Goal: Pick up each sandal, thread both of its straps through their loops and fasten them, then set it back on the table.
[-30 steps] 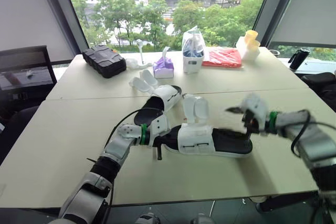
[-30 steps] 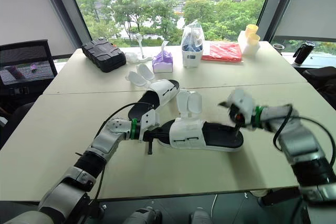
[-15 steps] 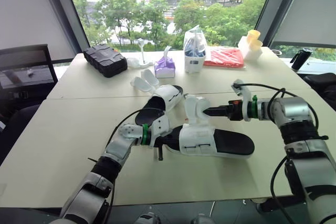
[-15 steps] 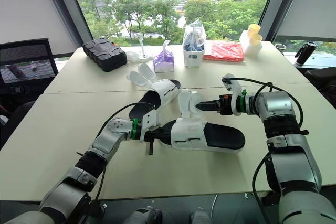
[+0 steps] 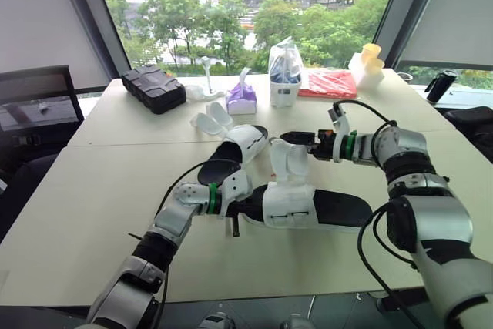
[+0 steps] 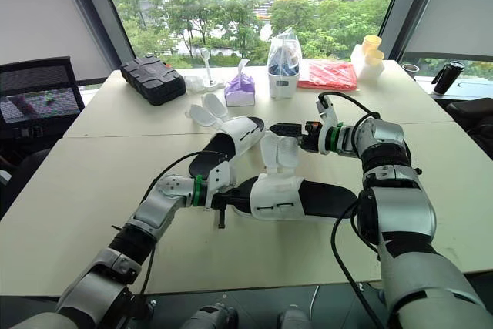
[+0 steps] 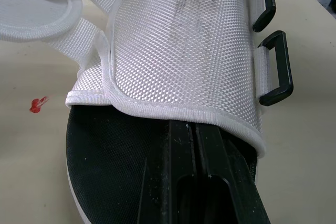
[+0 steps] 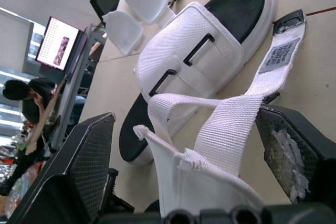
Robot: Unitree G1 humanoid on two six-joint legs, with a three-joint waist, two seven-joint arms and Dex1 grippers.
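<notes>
Near sandal (image 5: 308, 207): black-soled slide with a white woven upper, lying sole down on the pale beige tabletop (image 5: 92, 213), toe at 9 o'clock and heel at 3 o'clock.
Far sandal (image 5: 235, 148): matching black-and-white slide at 11 o'clock of the near sandal, just beside it, with its toe toward 1 o'clock. Its two white padded flaps (image 5: 209, 121) lie spread on the tabletop.
Black case (image 5: 154, 88): ribbed hard plastic box, well apart at 10 o'clock, near the window edge.
Left hand (image 5: 240, 204): at the near sandal's toe end, at 9 o'clock. It is clenched, its two black fingers (image 7: 210, 171) pressed together on the footbed with their tips tucked under the upper's hem.
Right hand (image 5: 291, 138): at 12 o'clock of the near sandal's upper, reaching in from 3 o'clock. It is released, its fingers (image 8: 84, 171) spread wide.
Raised straps (image 5: 289, 158): white padded tabs standing up from the near sandal's upper, just beside the right hand's tips. In the right wrist view a white webbing strap (image 8: 231, 124) with a grey printed label runs between the spread fingers.
Loops (image 7: 275, 69): two black rectangular plastic rings on the side of the upper, both unthreaded.
</notes>
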